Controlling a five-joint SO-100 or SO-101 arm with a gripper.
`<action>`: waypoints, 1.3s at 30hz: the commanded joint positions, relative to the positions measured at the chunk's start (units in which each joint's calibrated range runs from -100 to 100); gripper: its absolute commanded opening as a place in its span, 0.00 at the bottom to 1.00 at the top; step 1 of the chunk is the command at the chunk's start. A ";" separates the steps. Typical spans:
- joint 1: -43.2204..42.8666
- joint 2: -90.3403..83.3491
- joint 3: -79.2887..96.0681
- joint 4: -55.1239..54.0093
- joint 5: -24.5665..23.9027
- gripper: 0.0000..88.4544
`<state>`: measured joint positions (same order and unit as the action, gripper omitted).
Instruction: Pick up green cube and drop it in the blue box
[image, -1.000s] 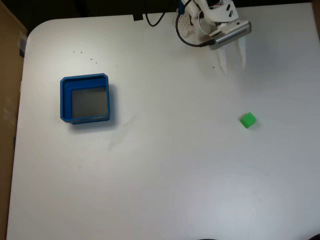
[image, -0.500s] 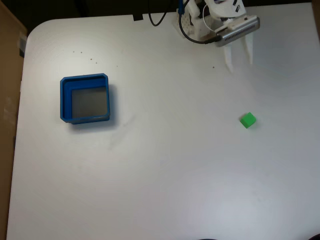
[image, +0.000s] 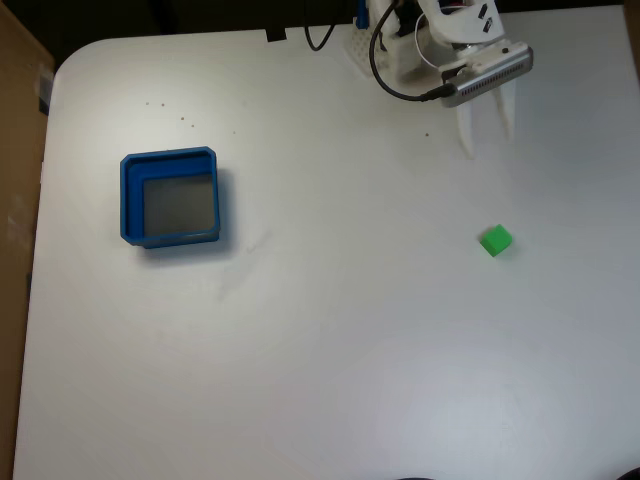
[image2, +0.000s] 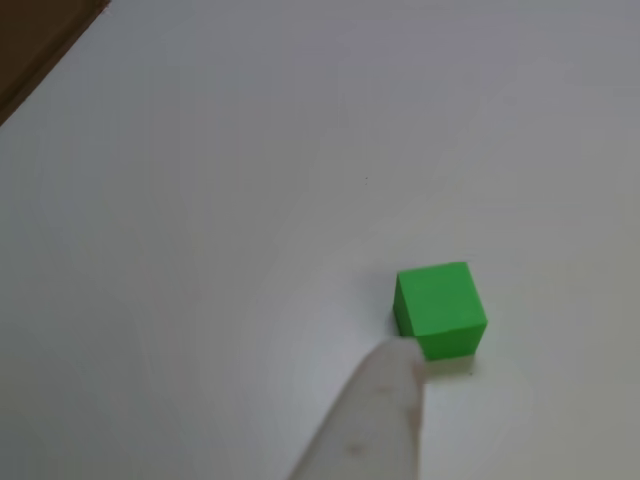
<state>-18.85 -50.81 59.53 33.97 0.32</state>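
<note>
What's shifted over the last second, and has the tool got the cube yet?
In the fixed view the tool has swung to the right along the table's far edge, ending more directly above the green cube in the picture. It has not taken hold of anything; its fingers are apart. The cube and the blue box stayed where they were.

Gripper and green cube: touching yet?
Apart. In the fixed view the gripper hangs open near the table's top edge, with bare white table between its fingertips and the green cube.
</note>
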 joint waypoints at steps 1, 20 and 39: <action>-0.23 4.47 -8.04 -0.96 0.24 0.29; -0.37 22.44 -23.94 -0.96 0.15 0.34; 0.06 40.24 -32.89 6.12 0.29 0.33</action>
<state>-18.85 -13.19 34.38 35.53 0.32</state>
